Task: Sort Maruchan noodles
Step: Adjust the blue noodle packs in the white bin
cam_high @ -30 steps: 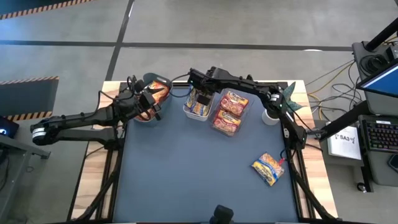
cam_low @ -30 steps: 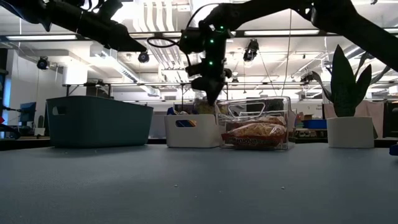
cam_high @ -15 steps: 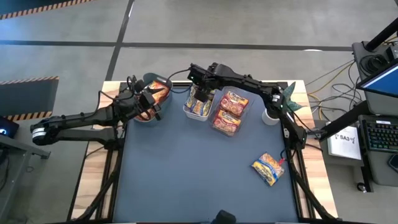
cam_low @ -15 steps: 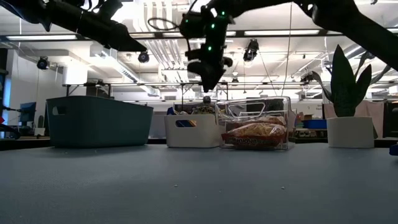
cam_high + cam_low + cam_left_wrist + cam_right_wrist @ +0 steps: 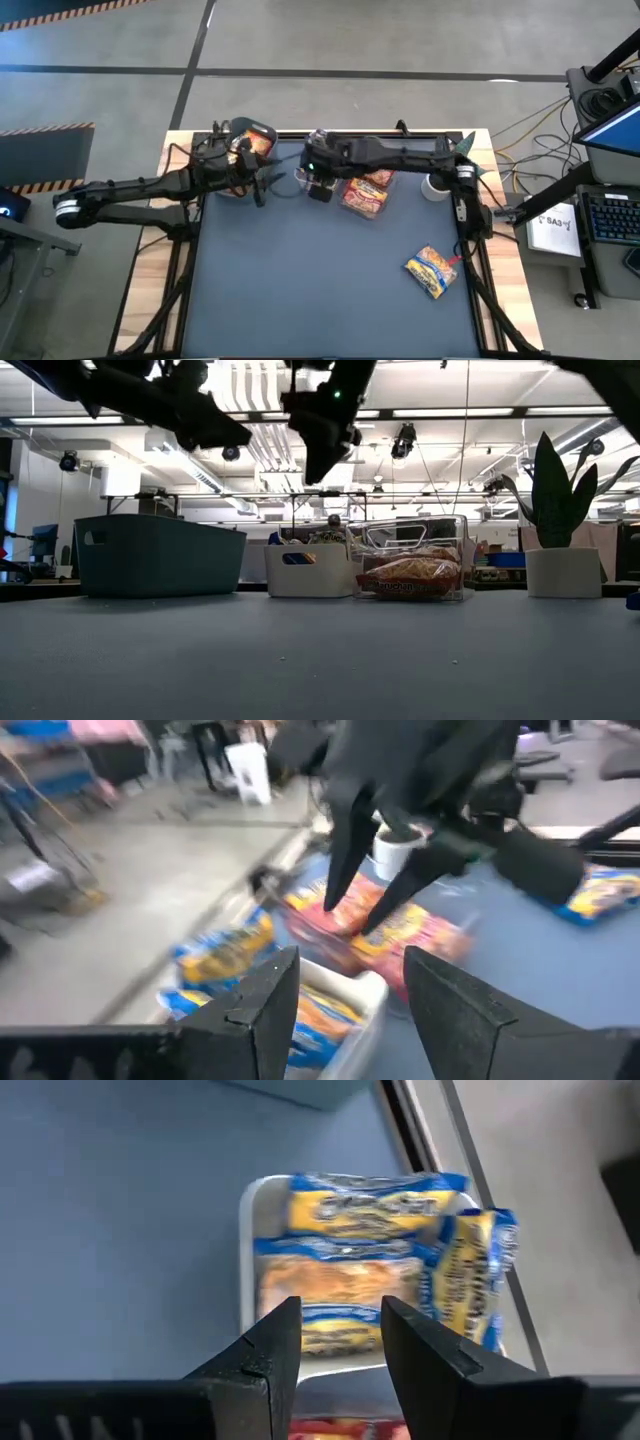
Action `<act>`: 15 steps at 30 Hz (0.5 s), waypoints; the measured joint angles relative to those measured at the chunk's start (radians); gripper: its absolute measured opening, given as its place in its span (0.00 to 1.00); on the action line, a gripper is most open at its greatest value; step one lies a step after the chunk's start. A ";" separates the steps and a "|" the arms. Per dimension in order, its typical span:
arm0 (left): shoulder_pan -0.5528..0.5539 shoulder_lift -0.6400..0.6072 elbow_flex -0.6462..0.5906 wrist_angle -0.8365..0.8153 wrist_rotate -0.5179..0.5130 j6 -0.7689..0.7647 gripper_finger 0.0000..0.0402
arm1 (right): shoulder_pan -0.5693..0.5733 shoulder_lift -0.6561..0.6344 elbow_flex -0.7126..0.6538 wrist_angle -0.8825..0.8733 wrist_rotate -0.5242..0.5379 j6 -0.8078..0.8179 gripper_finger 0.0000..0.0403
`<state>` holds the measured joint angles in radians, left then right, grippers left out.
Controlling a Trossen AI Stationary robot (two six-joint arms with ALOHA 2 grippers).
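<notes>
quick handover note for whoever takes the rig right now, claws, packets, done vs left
Right claw: open and empty, raised over the white bin, which holds blue-and-yellow packets.
Left claw: open, nothing in it, hanging near the grey-green bin.
Done: orange-red packets lie in the clear bin; one more orange packet shows at the grey-green bin.
Left: one blue-and-yellow packet lies loose on the table's right side. It probably belongs in the white bin.

2 slim black jointed arms. The left arm (image 5: 150, 187) has a pale ring at its base end. The right arm (image 5: 400, 153) has a green indicator light near the wrist. Each end effector has 2 flat dark fingers (image 5: 262, 1355).
</notes>
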<state>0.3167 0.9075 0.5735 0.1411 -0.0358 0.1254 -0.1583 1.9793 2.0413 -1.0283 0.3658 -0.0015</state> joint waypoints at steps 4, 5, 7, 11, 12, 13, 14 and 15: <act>-0.014 0.080 0.003 0.009 0.021 -0.100 0.41 | 0.060 -0.120 -0.223 0.199 0.000 -0.023 0.32; -0.018 0.103 0.003 0.022 0.021 -0.121 0.41 | 0.072 -0.157 -0.280 0.254 -0.003 -0.028 0.32; -0.026 0.147 0.003 0.044 0.021 -0.169 0.41 | 0.094 -0.225 -0.393 0.350 -0.005 -0.036 0.32; -0.030 0.231 0.013 0.112 0.022 -0.282 0.41 | 0.124 -0.365 -0.621 0.566 -0.005 -0.025 0.32; -0.030 0.255 0.022 0.112 0.020 -0.308 0.41 | 0.131 -0.401 -0.676 0.616 -0.005 -0.026 0.32; -0.030 0.277 0.037 0.110 0.020 -0.330 0.41 | 0.137 -0.434 -0.736 0.677 -0.003 -0.031 0.32; -0.030 0.303 0.055 0.110 0.019 -0.350 0.41 | 0.140 -0.472 -0.789 0.732 -0.004 -0.037 0.32; -0.030 0.329 0.076 0.102 0.018 -0.369 0.41 | 0.142 -0.505 -0.840 0.771 -0.005 -0.045 0.32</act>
<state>0.2871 1.2364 0.6498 0.2426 -0.0176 -0.2439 -0.0160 1.4745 1.2008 -0.2571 0.3607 -0.0462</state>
